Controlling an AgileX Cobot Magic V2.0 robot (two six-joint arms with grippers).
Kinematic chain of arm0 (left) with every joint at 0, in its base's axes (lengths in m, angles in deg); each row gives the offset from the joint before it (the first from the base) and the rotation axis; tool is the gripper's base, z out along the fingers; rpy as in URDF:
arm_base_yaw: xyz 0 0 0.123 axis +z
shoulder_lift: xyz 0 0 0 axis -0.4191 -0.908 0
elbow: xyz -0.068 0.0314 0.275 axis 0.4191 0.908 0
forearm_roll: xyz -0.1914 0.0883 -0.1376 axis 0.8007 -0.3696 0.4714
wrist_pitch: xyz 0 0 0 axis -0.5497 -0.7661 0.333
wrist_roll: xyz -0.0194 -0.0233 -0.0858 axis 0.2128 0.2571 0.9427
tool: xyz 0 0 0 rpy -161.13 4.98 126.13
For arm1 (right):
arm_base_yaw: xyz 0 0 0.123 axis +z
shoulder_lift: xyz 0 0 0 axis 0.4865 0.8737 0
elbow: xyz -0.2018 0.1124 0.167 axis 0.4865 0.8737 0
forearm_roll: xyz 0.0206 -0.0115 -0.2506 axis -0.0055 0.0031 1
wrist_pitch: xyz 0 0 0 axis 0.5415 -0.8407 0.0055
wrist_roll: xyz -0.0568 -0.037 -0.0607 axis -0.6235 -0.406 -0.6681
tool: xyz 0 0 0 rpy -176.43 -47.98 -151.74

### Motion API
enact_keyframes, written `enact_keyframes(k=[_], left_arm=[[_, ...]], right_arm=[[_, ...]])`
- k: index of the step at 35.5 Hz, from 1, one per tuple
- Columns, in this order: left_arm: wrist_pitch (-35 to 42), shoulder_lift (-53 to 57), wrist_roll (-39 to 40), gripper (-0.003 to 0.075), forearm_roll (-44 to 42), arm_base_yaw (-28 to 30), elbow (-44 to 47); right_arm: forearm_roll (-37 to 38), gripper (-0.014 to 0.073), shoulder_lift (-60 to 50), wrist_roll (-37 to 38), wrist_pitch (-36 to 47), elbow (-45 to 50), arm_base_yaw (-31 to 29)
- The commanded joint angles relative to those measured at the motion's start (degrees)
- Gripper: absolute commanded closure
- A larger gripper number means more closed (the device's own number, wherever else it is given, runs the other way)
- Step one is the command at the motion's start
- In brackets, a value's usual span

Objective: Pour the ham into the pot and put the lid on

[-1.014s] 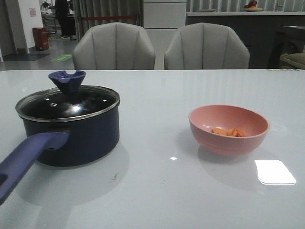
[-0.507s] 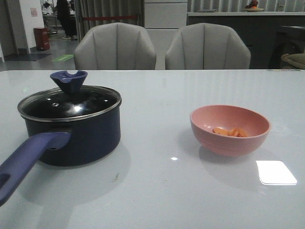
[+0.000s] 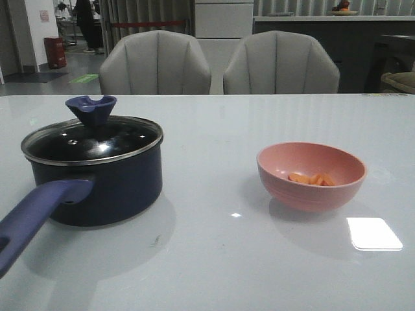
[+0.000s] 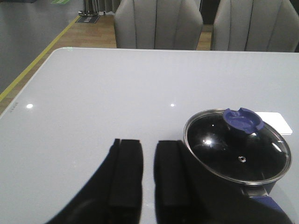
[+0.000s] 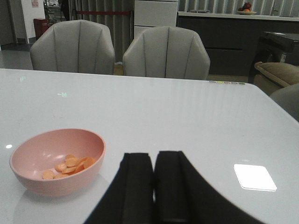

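Left wrist view: left claw (image 4: 148,172) slightly parted, holding nothing.

One pot (image 3: 97,184), one lid (image 3: 91,139), one pink bowl (image 3: 311,176), two gray chairs (image 3: 155,65), several ham pieces (image 3: 311,179).

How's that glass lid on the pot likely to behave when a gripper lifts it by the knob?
The lid looks like rigid glass with a metal rim, so probably stiff but breakable if dropped. Its flared knob should resist slipping out of the fingers. It sits flat on the pot, so it likely lifts straight off.
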Motion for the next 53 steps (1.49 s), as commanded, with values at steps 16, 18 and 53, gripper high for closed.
enact_keyframes(k=[16, 18, 53], left_arm=[[2.0, -17.9, 0.4, 0.0065, -1.8, -10.7, -9.0], [1.5, -22.0, 0.4, 0.0065, -0.8, -11.4, -11.0], [-24.3, -78.4, 11.9, 0.0066, -2.1, -21.7, -59.7]], right_arm=[[0.5, 0.0434, -1.1, -0.4, 4.7, -0.2, -0.3], [0.5, 0.0434, -1.1, -0.4, 4.7, -0.2, -0.3], [0.5, 0.0434, -1.1, -0.4, 4.7, -0.2, -0.3]])
